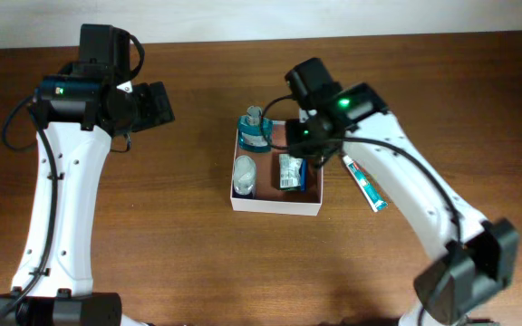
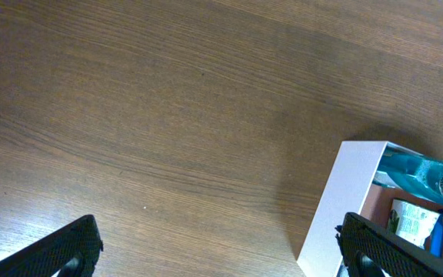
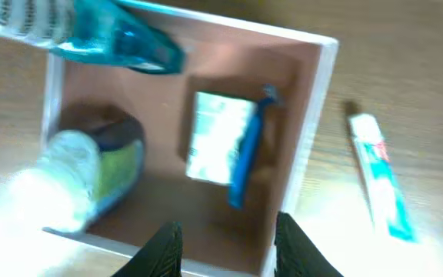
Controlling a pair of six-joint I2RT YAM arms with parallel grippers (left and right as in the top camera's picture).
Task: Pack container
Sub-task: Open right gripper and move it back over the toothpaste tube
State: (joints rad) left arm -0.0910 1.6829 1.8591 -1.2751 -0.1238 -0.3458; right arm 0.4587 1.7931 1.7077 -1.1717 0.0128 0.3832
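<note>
The container (image 1: 275, 205), a shallow square box with white walls and a reddish-brown inside, sits mid-table. Inside it lie a clear jar with a green label (image 1: 244, 174), a white packet (image 1: 289, 170) and a slim blue stick (image 3: 248, 154) resting along the packet's right edge. A teal bottle (image 1: 255, 129) leans over the box's far-left corner. My right gripper (image 3: 229, 246) hovers over the box's right half, jaws parted, nothing between them. My left gripper (image 2: 221, 258) hangs wide open over bare table, left of the container's wall (image 2: 344, 200).
A white and teal toothpaste tube (image 1: 364, 183) lies on the wooden table just right of the box, also seen in the right wrist view (image 3: 379, 177). The right arm reaches across from the lower right, above that tube.
</note>
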